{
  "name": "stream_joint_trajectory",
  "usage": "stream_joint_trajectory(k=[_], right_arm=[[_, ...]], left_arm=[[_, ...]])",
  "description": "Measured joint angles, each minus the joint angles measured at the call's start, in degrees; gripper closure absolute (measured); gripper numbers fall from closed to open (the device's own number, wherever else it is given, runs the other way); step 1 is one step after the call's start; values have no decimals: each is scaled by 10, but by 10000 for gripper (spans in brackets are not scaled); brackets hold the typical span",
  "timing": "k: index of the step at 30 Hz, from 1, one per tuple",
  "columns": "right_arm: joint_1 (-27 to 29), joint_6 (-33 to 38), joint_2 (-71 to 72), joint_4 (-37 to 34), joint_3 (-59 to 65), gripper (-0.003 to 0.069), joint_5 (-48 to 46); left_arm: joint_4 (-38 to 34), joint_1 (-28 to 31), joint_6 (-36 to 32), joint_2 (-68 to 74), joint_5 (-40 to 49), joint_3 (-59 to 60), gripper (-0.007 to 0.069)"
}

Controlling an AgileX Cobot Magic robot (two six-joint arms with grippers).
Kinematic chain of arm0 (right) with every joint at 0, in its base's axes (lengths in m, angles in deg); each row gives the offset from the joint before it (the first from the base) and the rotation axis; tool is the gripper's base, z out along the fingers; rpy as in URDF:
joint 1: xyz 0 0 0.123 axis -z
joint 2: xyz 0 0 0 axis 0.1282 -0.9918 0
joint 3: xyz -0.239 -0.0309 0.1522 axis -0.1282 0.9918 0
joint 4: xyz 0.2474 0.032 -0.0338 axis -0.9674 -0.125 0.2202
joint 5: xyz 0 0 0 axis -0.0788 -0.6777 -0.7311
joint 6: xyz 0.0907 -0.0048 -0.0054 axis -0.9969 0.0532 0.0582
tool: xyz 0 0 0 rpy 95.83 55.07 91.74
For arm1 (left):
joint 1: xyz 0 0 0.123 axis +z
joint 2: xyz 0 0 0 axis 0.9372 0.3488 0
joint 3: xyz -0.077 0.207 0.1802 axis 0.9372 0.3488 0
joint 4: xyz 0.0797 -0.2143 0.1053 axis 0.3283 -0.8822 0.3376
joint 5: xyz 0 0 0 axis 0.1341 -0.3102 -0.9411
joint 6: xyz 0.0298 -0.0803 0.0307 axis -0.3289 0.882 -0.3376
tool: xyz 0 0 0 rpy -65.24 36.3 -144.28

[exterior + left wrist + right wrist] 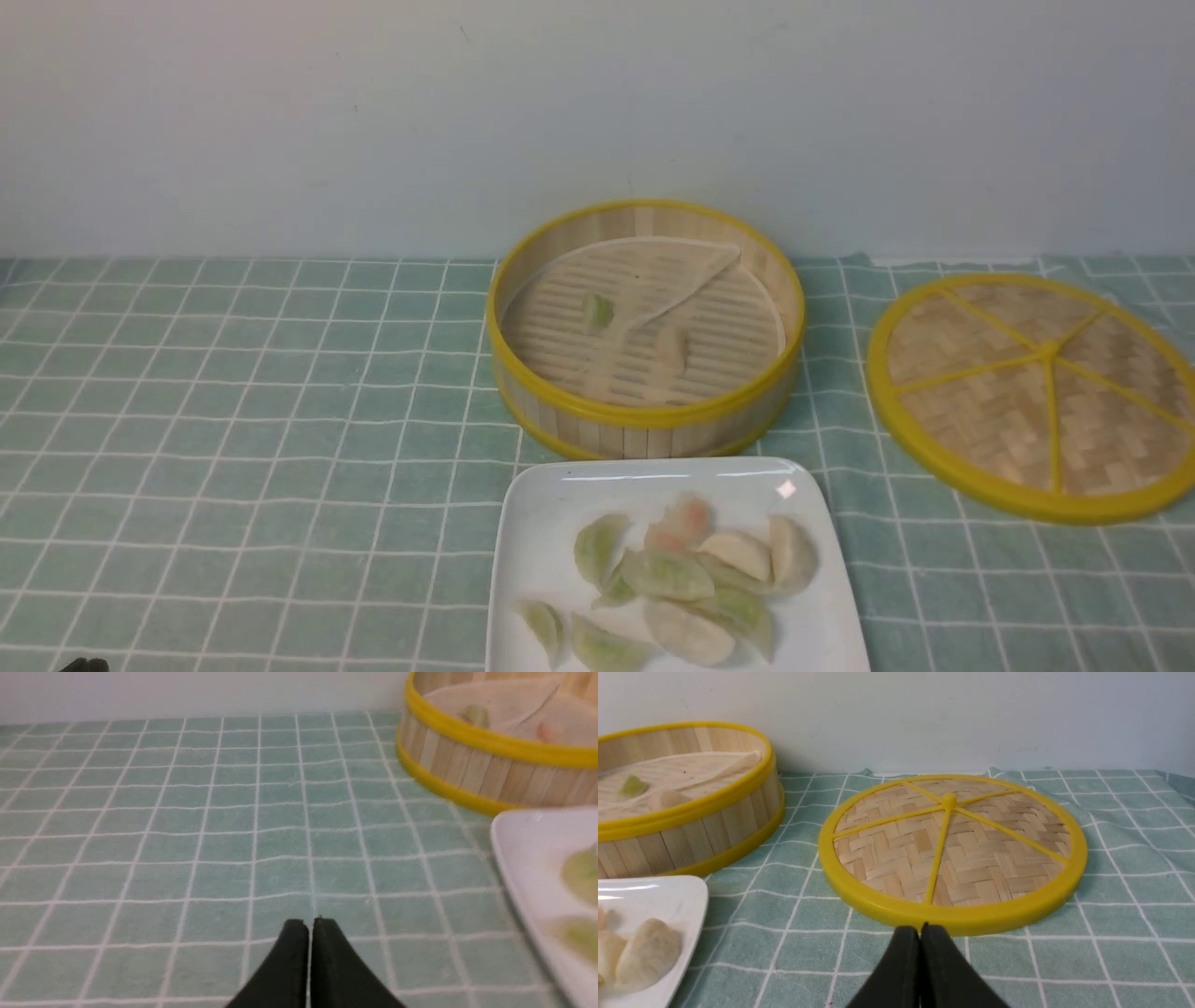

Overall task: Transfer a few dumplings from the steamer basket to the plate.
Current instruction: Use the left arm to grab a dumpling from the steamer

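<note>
The steamer basket [644,415] stands at the middle back with a folded paper liner. Inside it lie a green dumpling [597,312] and a pale one [672,347]. In front of it the white plate [537,560] holds several dumplings [667,574] in green, cream and pinkish-orange. My left gripper [309,924] is shut and empty, low over the cloth to the left of the plate [528,858] and basket [467,765]. Just short of the lid's near rim, my right gripper [920,928] is shut on nothing, with basket [691,826] and plate [668,896] off to its left.
The flat woven lid [1036,392] with yellow spokes lies on the right of the table, also in the right wrist view [952,849]. A green checked cloth [233,420] covers the table. A pale wall [373,112] rises right behind the basket.
</note>
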Motion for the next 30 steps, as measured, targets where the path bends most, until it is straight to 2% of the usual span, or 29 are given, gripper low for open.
stream_joint_trajectory(k=[2,3,4,5,9,12,16,20,23,26,27,28,29,30], right_arm=[[0,-1,0,-3,0,673,1],[0,-6,0,-25,1,673,17],[0,-7,0,-33,1,673,20],[0,-23,0,-74,3,673,46],[0,-78,0,-198,3,673,140],[0,-94,0,-264,3,673,178],[0,-94,0,-297,3,673,198],[-1,-94,0,-322,1,673,224],[-5,-78,-2,-307,-47,673,162],[-12,-39,-46,-266,-159,673,71],[-12,-22,-85,-251,-217,673,14],[-12,-19,-92,-251,-225,673,5],[-12,0,-141,-244,-282,673,-59],[-12,13,-171,-242,-313,673,-97]], left_arm=[[-32,0,9,0,-18,0,631],[-86,0,14,0,-58,0,631],[-91,0,15,0,-63,0,631],[-139,0,17,0,-102,0,631],[-250,0,22,0,-211,0,631],[-320,0,31,0,-290,0,631],[-357,0,38,0,-319,-23,631],[-317,0,31,24,-252,-131,631],[-266,0,6,103,-138,-246,631],[-221,0,-25,227,44,-365,631],[-201,0,-41,312,135,-423,631],[-198,0,-43,323,147,-431,631],[-186,0,-57,389,230,-483,631],[-179,0,-65,445,271,-511,631]])
